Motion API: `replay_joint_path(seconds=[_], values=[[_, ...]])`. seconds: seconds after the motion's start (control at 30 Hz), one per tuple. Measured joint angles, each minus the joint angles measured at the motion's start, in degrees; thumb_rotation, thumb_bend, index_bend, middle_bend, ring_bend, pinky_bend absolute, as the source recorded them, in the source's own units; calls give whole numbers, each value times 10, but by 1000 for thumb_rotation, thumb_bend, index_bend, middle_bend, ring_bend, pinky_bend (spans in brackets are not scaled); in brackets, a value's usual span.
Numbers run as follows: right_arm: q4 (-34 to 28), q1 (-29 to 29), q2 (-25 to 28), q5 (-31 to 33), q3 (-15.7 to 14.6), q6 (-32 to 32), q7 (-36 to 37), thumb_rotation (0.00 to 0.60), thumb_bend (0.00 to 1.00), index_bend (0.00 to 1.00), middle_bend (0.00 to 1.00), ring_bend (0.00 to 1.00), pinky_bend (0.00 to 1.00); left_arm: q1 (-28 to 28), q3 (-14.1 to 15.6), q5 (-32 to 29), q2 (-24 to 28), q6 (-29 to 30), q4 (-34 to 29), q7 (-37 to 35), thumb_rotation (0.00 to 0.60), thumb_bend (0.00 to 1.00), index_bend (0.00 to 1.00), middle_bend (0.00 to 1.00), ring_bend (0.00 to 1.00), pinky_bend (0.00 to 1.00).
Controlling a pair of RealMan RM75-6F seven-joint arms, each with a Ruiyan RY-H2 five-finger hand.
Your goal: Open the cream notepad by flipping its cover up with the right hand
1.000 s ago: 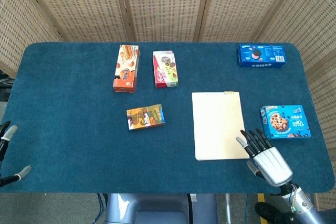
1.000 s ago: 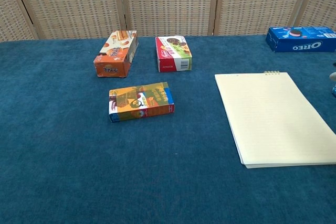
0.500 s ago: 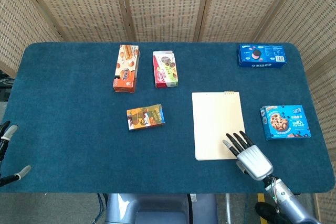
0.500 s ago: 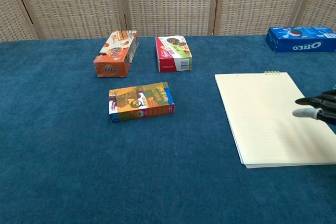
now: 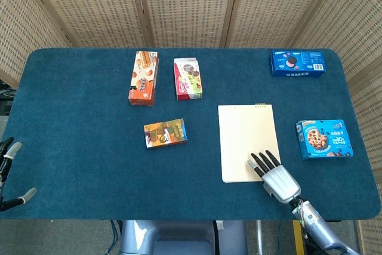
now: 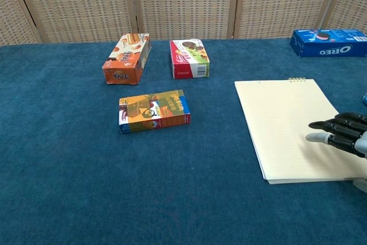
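Right hand (image 5: 276, 176) has its fingers (image 6: 331, 125) stretched out, slightly apart and holding nothing — they reach over the near right corner of the cream notepad (image 5: 246, 140). Notepad's lying flat, cover closed, on the blue table (image 5: 77, 147) — chocolate chip cookie box (image 5: 323, 138) nearby.

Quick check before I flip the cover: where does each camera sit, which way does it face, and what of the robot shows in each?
Head view: high up, angled down over the whole blue table; shows the right hand over the cream notepad and the left hand at the near left edge.
Chest view: low, looking forward across the table toward the wicker screen; only the right hand's fingers show, over the notepad's near right part.
Shared: notepad, right hand, Oreo box and the three snack boxes.
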Motion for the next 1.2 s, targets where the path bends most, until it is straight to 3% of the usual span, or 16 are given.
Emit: replay_joint_path(seconds=[0.37, 0.6, 0.83, 1.2], values=[[27, 6, -24, 11, -2, 4, -6, 600, 468, 0, 0, 0, 0, -1, 0, -1, 1, -1, 0, -3, 600, 13, 0, 0, 0, 0], [36, 11, -33, 23, 0, 1, -12, 600, 549, 34, 4, 0, 0, -1, 0, -1, 1, -3, -1, -2, 600, 13, 0, 0, 0, 0], [43, 16, -41, 25, 3, 11, -12, 600, 620, 101, 80, 1, 0, -2, 0, -2, 2, -4, -1, -3, 600, 13, 0, 0, 0, 0], [69, 31, -64, 28, 13, 28, -1, 600, 620, 111, 76, 7, 0, -3, 0, -2, 2, -7, -1, -3, 600, 12, 0, 0, 0, 0]])
